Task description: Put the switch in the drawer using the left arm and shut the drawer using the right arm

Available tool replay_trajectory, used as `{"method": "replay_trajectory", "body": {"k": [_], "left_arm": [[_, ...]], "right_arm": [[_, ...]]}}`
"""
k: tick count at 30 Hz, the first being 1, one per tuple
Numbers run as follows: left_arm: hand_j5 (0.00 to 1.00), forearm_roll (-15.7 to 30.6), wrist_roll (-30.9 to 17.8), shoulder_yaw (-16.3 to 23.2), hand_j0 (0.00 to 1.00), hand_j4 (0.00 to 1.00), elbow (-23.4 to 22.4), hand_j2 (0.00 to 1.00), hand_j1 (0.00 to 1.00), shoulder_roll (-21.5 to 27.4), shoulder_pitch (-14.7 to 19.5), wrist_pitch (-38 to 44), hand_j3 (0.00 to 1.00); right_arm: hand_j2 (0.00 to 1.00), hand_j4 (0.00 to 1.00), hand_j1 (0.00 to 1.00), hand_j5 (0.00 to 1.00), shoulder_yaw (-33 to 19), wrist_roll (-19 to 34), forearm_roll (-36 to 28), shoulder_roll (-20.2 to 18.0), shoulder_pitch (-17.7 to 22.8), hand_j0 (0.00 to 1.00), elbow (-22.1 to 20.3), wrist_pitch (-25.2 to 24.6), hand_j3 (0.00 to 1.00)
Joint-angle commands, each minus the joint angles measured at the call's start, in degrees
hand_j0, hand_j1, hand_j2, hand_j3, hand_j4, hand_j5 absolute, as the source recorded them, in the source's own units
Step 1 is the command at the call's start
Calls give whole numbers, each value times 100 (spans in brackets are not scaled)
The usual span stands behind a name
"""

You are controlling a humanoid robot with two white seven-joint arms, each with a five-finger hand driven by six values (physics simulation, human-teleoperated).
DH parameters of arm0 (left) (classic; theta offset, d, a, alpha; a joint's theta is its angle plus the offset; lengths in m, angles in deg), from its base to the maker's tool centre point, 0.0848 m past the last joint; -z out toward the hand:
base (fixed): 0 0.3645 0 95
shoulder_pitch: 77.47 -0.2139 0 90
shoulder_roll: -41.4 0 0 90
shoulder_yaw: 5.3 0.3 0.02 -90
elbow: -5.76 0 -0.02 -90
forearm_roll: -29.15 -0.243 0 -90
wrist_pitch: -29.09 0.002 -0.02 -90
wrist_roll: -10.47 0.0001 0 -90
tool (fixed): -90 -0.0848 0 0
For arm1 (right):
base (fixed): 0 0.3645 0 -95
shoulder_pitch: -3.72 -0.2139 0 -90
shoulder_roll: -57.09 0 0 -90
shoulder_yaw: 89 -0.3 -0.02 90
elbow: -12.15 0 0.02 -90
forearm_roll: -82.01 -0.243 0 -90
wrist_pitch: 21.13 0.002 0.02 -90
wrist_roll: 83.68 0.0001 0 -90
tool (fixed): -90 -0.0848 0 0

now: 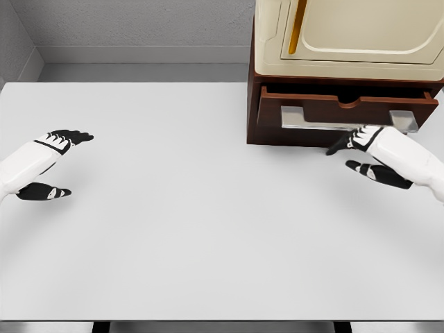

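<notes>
A dark brown cabinet (258,111) stands on the white table (194,229) at the back right. Its drawer (312,107) is pulled out a little, with a pale translucent handle (312,118) across the front. What lies inside the drawer is hidden behind its front panel. No switch shows anywhere in the head view. My right hand (354,156) hovers just in front of and below the handle, fingers spread and holding nothing. My left hand (66,164) hangs over the table's left side, far from the drawer, also open and holding nothing.
A cream-coloured appliance (361,35) with a yellow strip sits on top of the cabinet. A grey wall runs along the back of the table, and the table's front edge is at the bottom of the view.
</notes>
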Motion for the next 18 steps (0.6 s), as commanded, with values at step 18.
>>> {"method": "replay_trajectory", "body": {"k": [18], "left_arm": [[100,42,3,-1,100,100,2,100,100,11,0,15,100]], "right_arm": [[62,62,62,62,85,45,142,374,-9,62,378,0,62]]}}
